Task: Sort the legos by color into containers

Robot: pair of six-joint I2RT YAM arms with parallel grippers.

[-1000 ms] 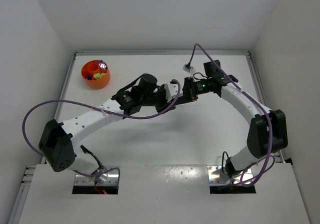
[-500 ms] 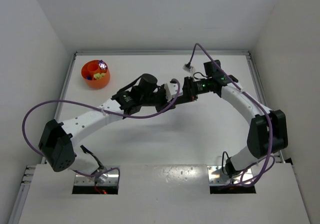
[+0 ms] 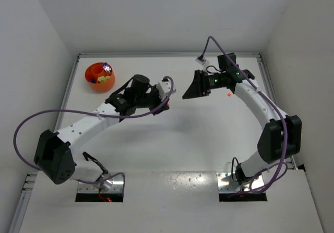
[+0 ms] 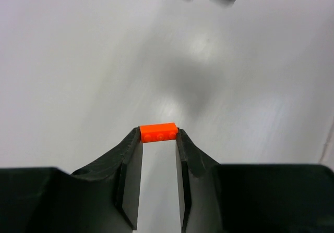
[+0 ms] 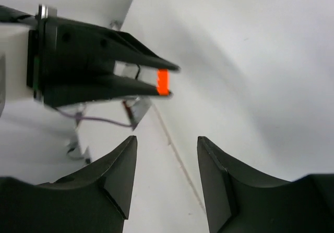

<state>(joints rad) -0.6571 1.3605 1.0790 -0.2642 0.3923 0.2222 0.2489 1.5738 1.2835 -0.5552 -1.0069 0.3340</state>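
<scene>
A: Well, where is our orange brick [image 4: 159, 133]?

B: Our left fingers [image 4: 133, 147] clench it by its ends at their very tips, above the desk [image 3: 172, 139], to the right of the orange bowl [image 3: 99, 77] and well apart from it. Our right fingers [image 5: 125, 160] stand spread with nothing between them, farther right of the bowl.

A: So what do we fear?

B: The hold looks shallow. If we swing toward the bowl too briskly, the brick may twist out and drop short. If we release before we are over the rim, it bounces off across the desk.
</scene>
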